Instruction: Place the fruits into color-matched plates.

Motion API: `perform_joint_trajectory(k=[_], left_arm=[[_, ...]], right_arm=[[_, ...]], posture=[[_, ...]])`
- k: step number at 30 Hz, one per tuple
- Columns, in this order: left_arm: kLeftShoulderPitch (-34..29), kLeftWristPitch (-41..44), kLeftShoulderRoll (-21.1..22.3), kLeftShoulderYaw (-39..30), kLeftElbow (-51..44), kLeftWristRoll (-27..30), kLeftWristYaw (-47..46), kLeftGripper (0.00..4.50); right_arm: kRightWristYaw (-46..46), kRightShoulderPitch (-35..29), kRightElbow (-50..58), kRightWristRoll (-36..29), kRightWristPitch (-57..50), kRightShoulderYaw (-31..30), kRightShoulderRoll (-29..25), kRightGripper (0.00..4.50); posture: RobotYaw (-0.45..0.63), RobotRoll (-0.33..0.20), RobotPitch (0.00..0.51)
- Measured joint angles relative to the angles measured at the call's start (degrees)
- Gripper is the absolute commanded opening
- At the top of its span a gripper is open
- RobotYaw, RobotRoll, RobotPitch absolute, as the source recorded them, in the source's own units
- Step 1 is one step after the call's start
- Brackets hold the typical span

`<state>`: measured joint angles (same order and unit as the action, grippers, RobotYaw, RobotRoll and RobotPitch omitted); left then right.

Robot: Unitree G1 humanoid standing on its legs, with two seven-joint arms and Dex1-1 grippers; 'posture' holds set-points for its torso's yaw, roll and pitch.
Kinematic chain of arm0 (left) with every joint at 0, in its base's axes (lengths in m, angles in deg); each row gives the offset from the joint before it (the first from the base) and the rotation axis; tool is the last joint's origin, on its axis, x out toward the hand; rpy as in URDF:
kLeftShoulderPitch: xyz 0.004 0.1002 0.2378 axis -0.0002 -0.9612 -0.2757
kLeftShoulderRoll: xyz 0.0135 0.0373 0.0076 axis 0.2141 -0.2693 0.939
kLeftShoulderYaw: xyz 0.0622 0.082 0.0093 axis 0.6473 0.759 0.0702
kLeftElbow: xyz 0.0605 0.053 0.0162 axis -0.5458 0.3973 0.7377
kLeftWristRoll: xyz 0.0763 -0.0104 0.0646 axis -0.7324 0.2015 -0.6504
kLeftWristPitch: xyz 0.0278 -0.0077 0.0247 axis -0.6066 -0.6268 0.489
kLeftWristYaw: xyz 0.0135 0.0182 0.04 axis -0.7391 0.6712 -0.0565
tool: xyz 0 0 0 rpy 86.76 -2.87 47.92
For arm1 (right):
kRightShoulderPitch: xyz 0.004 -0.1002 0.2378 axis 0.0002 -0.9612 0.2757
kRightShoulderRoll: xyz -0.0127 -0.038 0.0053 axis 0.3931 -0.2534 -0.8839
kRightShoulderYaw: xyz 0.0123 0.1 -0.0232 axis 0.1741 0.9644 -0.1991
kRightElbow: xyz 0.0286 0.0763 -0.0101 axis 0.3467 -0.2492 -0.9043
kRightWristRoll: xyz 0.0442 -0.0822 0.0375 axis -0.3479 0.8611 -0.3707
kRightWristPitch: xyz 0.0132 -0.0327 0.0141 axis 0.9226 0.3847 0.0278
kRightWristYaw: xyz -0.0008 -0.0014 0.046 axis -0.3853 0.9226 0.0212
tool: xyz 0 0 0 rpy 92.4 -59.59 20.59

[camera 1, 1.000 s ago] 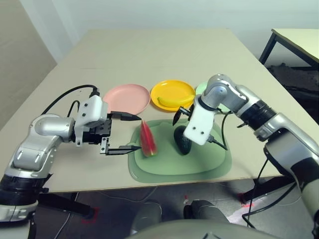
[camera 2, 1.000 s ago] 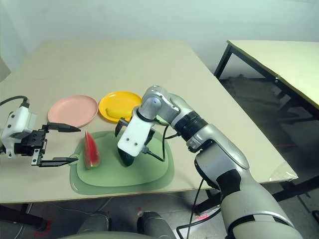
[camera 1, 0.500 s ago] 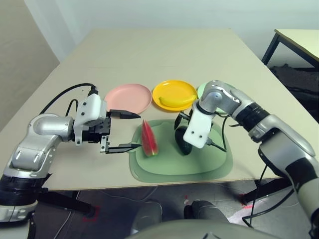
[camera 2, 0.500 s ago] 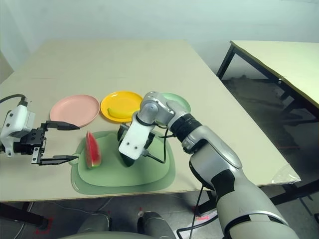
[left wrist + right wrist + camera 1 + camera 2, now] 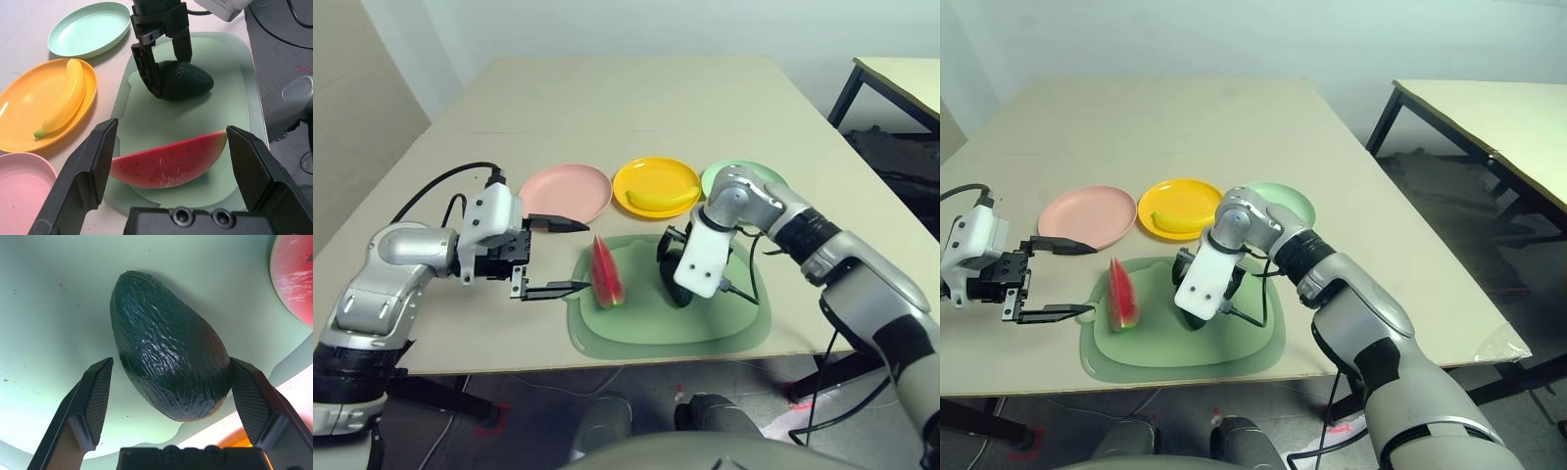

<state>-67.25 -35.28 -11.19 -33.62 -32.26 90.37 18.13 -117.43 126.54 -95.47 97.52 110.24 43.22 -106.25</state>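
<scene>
The dark green avocado (image 5: 168,362) lies on the large green mat (image 5: 724,328). My right gripper (image 5: 172,364) is down over it, open, one finger on each side. The red watermelon wedge (image 5: 605,274) stands on its rind at the mat's left end. My left gripper (image 5: 576,256) is open just left of the wedge, its fingers (image 5: 93,166) reaching toward it without touching. The banana (image 5: 658,201) lies in the yellow plate (image 5: 656,176). The pink plate (image 5: 566,192) is bare, and my right arm partly hides the mint green plate (image 5: 744,174).
The three plates stand in a row just behind the mat. A black cable (image 5: 435,191) loops from my left wrist. A second table (image 5: 901,83) stands at the far right. Bare tabletop stretches behind the plates.
My right gripper has come down around the avocado, and its arm has drawn in toward the mat. The left gripper and the watermelon have stayed put.
</scene>
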Motion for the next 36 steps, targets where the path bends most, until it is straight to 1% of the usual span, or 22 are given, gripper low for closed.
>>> perform_joint_trajectory(k=[2, 3, 5, 7, 23, 30, 36], left_arm=[[0.1, 0.0, 0.0, 0.0, 0.0, 0.0, 0.0, 4.5], [0.2, 0.0, 0.0, 0.0, 0.0, 0.0, 0.0, 4.5], [0.2, 0.0, 0.0, 0.0, 0.0, 0.0, 0.0, 4.5], [0.2, 0.0, 0.0, 0.0, 0.0, 0.0, 0.0, 4.5], [0.7, -0.1, -0.1, 0.4, 0.7, -0.2, 0.3, 4.5], [1.0, -0.4, -0.9, 0.4, 1.6, -0.5, 0.2, 4.5], [1.8, -0.5, -2.1, 0.9, 2.1, -1.3, -0.2, 4.5]], right_arm=[[-0.2, -0.3, 0.7, -0.1, -0.5, 0.0, 0.0, 4.2], [-0.2, -0.4, 0.9, -0.2, -0.7, 0.0, 0.0, 4.14], [-0.5, -0.5, 1.4, -0.4, -1.1, 0.0, 0.0, 3.52], [-0.7, -0.5, 1.7, -0.6, -1.4, 0.0, -0.1, 3.12], [-1.9, -0.7, 2.1, -1.3, -3.9, 0.3, -0.5, 3.08], [-4.2, 2.7, -1.0, -2.6, -5.6, 2.4, -2.9, 3.08], [-4.7, 3.2, -3.5, -3.1, -6.7, 2.9, -3.4, 3.08]], posture=[[0.18, 0.0, 0.0], [0.18, 0.0, 0.0], [0.18, 0.0, 0.0], [0.17, 0.0, 0.0], [0.16, 0.0, 0.0], [0.15, 0.0, 0.0], [0.14, 0.0, 0.0]])
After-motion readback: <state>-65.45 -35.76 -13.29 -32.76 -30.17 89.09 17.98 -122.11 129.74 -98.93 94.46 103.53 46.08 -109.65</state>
